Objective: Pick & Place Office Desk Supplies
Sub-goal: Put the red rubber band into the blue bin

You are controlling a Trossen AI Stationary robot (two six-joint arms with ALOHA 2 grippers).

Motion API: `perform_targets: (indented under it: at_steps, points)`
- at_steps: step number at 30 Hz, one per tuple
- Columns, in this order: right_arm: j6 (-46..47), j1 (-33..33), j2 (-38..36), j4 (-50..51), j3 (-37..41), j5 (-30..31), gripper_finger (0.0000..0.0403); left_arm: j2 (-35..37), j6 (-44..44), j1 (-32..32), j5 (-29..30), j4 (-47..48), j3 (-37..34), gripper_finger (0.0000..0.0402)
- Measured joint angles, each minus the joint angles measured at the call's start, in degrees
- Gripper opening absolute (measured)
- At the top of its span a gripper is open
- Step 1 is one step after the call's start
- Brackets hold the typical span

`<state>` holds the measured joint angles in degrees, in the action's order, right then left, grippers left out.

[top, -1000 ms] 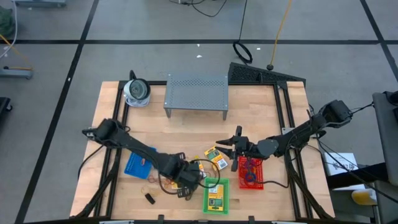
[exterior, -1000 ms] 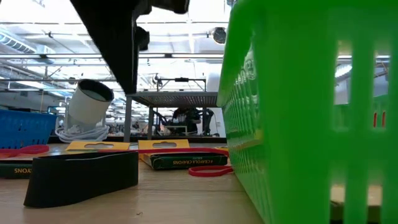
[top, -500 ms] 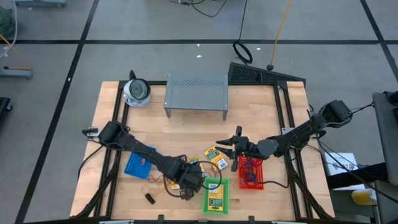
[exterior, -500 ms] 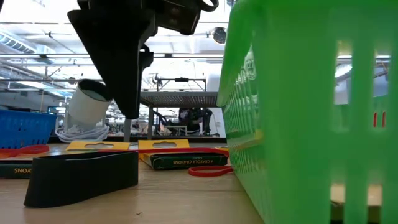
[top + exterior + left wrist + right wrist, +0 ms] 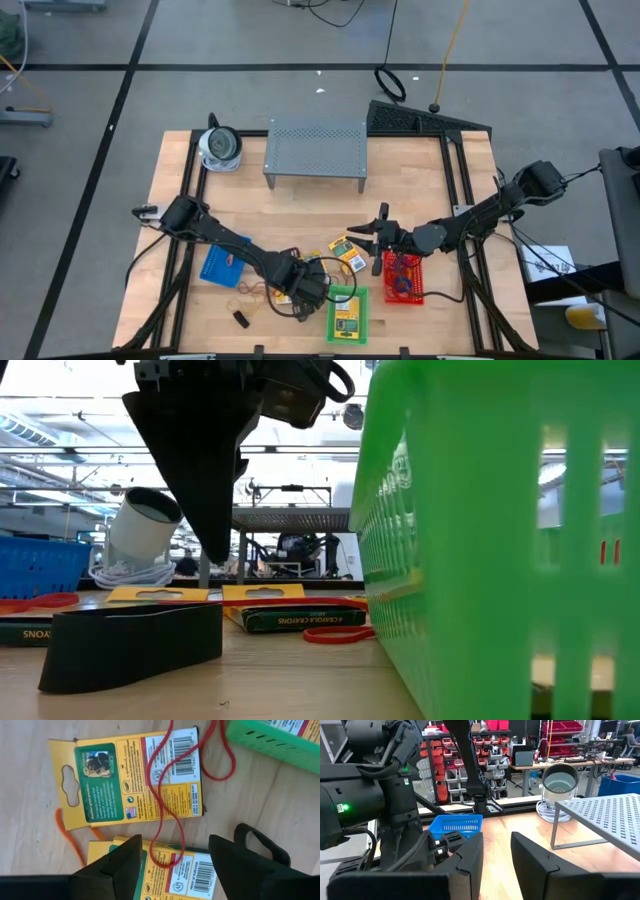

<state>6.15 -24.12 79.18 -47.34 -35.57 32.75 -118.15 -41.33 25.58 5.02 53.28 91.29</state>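
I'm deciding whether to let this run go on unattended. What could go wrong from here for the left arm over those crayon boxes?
The red rubber band lies looped across both crayon boxes, so the open left gripper, hovering right above, could close on band and box together, or drag the second box along. The green basket sits close beside them, so its wall could catch a finger.

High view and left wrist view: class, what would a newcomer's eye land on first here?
Probably the three bright baskets along the table's near edge: blue basket at left, green basket in the middle, red basket at right. Next, the left gripper, fingers open, hovering over two yellow crayon boxes draped with a thin red rubber band.
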Motion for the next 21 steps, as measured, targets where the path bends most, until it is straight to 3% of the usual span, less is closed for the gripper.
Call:
perform_targets:
  at_steps: [11, 21]
  points:
    - [0.0, 0.0, 0.0, 0.47, 0.0, 0.0, 0.0089, -0.2, -1.8, -0.02, 1.05, -0.01, -0.02, 0.0241]
    - [0.0, 0.0, 0.0, 0.65, 0.0, 0.04, 0.0089, -4.59, -1.46, -0.22, -0.97, -0.88, -0.24, 0.0241]
